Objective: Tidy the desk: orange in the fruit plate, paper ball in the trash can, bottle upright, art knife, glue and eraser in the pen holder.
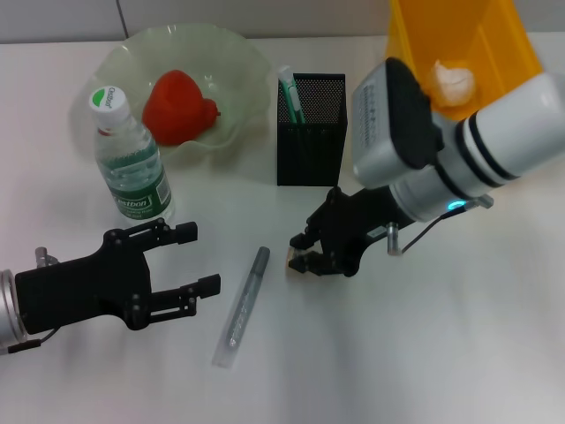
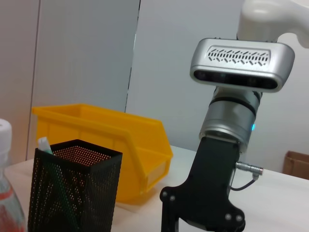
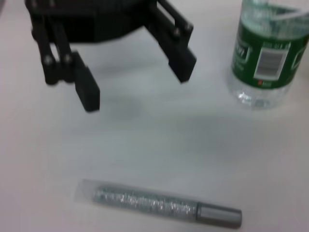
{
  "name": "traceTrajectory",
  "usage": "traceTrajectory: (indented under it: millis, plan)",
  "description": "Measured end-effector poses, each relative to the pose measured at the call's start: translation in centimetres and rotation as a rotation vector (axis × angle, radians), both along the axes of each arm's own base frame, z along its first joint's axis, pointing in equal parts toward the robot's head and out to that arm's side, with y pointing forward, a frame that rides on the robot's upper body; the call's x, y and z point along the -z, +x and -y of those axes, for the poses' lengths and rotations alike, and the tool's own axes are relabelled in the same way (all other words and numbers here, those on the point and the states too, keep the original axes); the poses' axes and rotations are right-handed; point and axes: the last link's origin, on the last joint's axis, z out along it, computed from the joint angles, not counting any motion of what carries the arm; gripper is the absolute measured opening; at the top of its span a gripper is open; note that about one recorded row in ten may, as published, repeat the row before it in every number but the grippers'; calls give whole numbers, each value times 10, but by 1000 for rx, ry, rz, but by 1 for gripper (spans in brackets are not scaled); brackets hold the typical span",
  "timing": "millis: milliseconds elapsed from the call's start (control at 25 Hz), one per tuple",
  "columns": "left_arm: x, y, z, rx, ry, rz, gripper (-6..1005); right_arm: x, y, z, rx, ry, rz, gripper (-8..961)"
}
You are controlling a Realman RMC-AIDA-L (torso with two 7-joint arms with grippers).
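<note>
My right gripper (image 1: pixel 305 254) is low on the desk (image 1: pixel 424 353) just in front of the pen holder (image 1: pixel 309 141), shut on the small beige eraser (image 1: pixel 292 257). The grey glue (image 1: pixel 243 305) lies loose between both grippers. My left gripper (image 1: pixel 201 258) hangs open at the lower left, holding nothing. The bottle (image 1: pixel 132 168) stands upright beside the fruit plate (image 1: pixel 238 53), which holds the orange (image 1: pixel 181 108). The green art knife (image 1: pixel 291 97) stands in the pen holder. The paper ball (image 1: pixel 452 81) lies in the yellow trash can (image 1: pixel 494 44).
The right wrist view shows the open left gripper (image 3: pixel 136 84), the glue (image 3: pixel 159 205) and the bottle (image 3: pixel 268 53). The left wrist view shows the pen holder (image 2: pixel 72 188), the trash can (image 2: pixel 111 145) and the right arm (image 2: pixel 231 125).
</note>
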Motion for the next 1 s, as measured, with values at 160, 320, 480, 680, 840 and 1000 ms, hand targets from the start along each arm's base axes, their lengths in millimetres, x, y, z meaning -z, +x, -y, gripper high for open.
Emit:
traceTrajectory:
  millis: [160, 320, 480, 680, 840, 1000]
  plan:
    - [0, 0, 0, -2, 4, 2, 784, -14, 0, 0, 28, 4, -80, 232]
    - [-1, 0, 0, -2, 6, 4, 784, -37, 7, 6, 65, 16, -287, 232]
    - [0, 0, 0, -4, 7, 6, 784, -42, 18, 12, 72, 43, -390, 231]
    - [1, 1, -1, -5, 3, 10, 784, -44, 34, 25, 76, 109, -602, 231]
    - [2, 2, -1, -6, -1, 12, 784, -51, 38, 28, 82, 170, -732, 231]
    - [2, 2, 0, -7, -2, 12, 784, -62, 43, 23, 109, 262, -807, 231]
